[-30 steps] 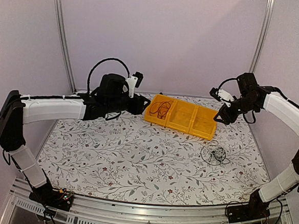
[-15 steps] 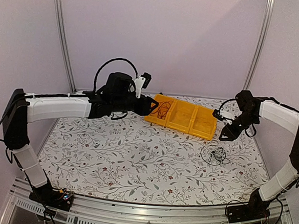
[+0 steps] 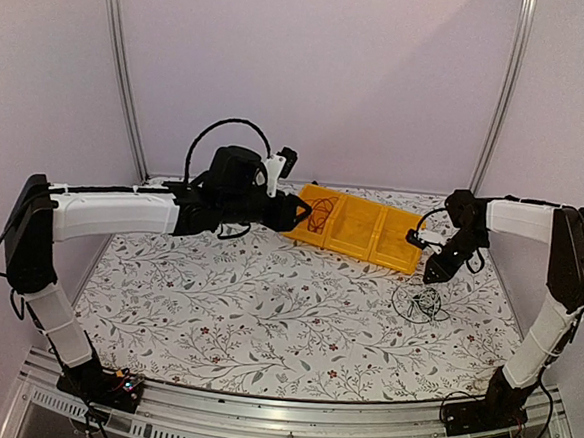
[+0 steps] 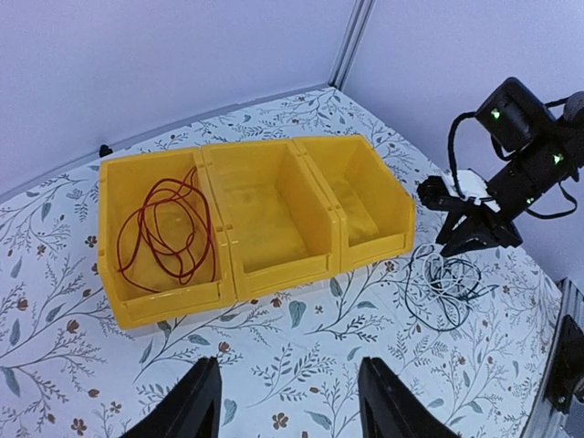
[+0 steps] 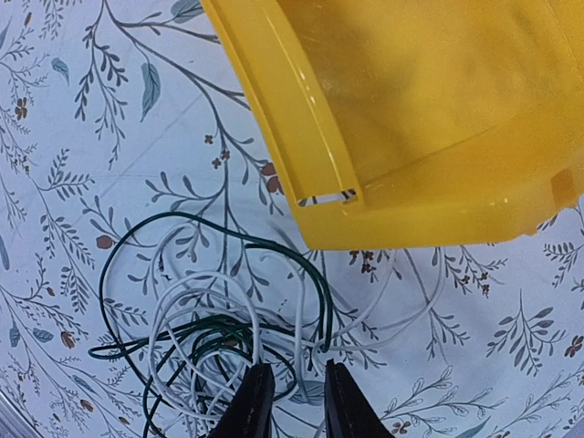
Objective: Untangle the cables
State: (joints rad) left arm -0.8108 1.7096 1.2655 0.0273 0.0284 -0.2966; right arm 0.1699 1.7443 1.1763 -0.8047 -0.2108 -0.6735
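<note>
Cables (image 5: 219, 338): white & dark green ones, in a loose pile on the table (image 3: 266, 307), just in front of the right end of the yellow bins (image 4: 283, 271). One red cable (image 4: 169, 233) apart from the pile, curled up in the left bin.

Prob. very light, soft & floppy. No weight to stay put, so likely to drag along as one whole pile w/ a fast pull. Thin & smooth too, so easy to lose from a weak pinch. Best spot to grab: one single loop at the outer edge of the pile, e.g. a green one. Not the thick, crossed-over middle.

R gripper (image 5: 290, 406): right over the pile, fingers near each other w/ a small gap. Nothing clearly pinched. L gripper (image 4: 290, 411): about half open, holding nothing, up over the table in front of the bins.

Hard to make out:
- order of strands in the middle of the pile (over or under)
- number of cables in all
- cable ends
- any black cable in the pile, not sure
- bottom of the pile: cut off in the R wrist view, partly behind the fingers
- from the top view, just a small scribble
</note>
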